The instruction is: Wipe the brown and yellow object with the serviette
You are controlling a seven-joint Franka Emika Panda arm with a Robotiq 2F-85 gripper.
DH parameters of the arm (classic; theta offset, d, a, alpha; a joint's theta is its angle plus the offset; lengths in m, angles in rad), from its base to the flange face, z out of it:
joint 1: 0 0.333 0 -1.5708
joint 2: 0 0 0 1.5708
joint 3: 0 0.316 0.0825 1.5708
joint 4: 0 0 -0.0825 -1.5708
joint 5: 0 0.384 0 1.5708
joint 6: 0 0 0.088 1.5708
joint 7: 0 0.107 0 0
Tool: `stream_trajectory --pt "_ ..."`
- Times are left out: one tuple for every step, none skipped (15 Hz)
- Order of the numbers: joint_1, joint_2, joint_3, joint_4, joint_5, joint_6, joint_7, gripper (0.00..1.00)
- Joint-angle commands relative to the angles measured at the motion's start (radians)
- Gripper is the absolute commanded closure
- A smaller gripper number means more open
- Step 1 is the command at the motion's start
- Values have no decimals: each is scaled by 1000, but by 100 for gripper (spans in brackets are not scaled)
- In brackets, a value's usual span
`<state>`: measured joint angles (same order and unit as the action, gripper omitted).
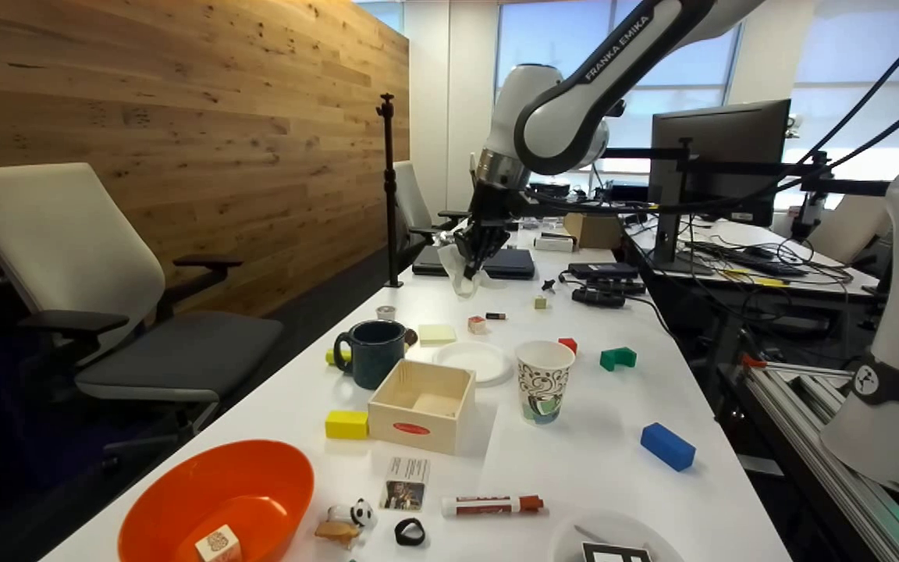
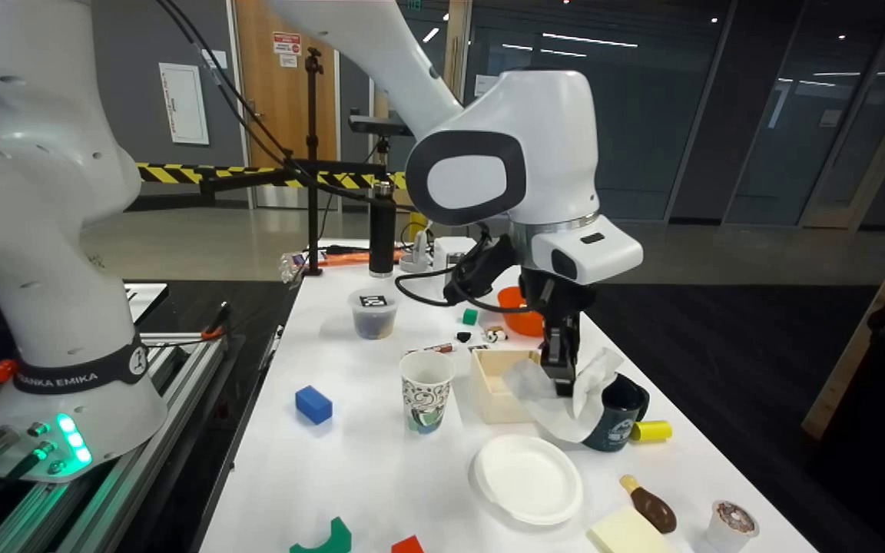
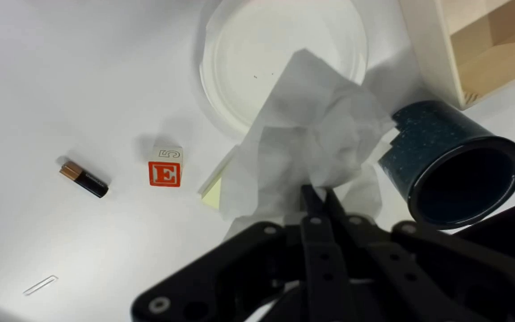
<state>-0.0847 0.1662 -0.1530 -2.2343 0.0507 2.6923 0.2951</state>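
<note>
- A robot gripper (image 3: 321, 195) holds a crumpled white serviette (image 3: 295, 114) above a white tabletop (image 3: 119, 241), its jaws pinched narrow on the paper
- Serviette hangs loose & in wrist view fans out btwn 9 & 3 o'clock fr the gripper, overlapping part of a round white plate (image 3: 262, 49) btwn 11 & 12
- Brown-&-yellow toy drumstick (image 2: 651, 507) lies on the tabletop in an exterior view at abt 5 o'clock fr the gripper, apart fr the serviette, yellow end aimed btwn 10 & 11
- Pale yellow note pad (image 2: 627, 534) sits just beside the drumstick at abt 7 o'clock, can't tell if touching; coffee pod (image 2: 731, 526) stands nearby at abt 3
- Dark mug (image 3: 434, 129), upright in both exterior views, shows in wrist view btwn 2 & 3 o'clock fr the gripper, w/ open wooden box (image 3: 438, 58) just beside it at 1 to 2
- Also in wrist view, letter block (image 3: 165, 173) w/ red E sits at abt 9 o'clock, battery (image 3: 84, 179) farther out, paper clip (image 3: 40, 285) at abt 8
- Patterned paper cup (image 2: 424, 395) stands upright in an exterior view at abt 9 o'clock fr the gripper, blue block (image 2: 313, 405) farther that way
</note>
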Motion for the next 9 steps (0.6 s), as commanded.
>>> stream_trajectory --pt "-3 0 2 2 2 -2 -3 98" --pt "-3 0 2 2 2 -2 -3 98" --pt "-3 0 2 2 2 -2 -3 98" --pt "-3 0 2 2 2 -2 -3 98" --pt "-3 0 2 2 2 -2 -3 98" --pt "-3 0 2 2 2 -2 -3 99" --pt "-2 14 2 10 1 12 1 99" --pt "-5 31 8 29 23 7 -1 99" --pt "-5 43 12 43 34 13 -5 99"
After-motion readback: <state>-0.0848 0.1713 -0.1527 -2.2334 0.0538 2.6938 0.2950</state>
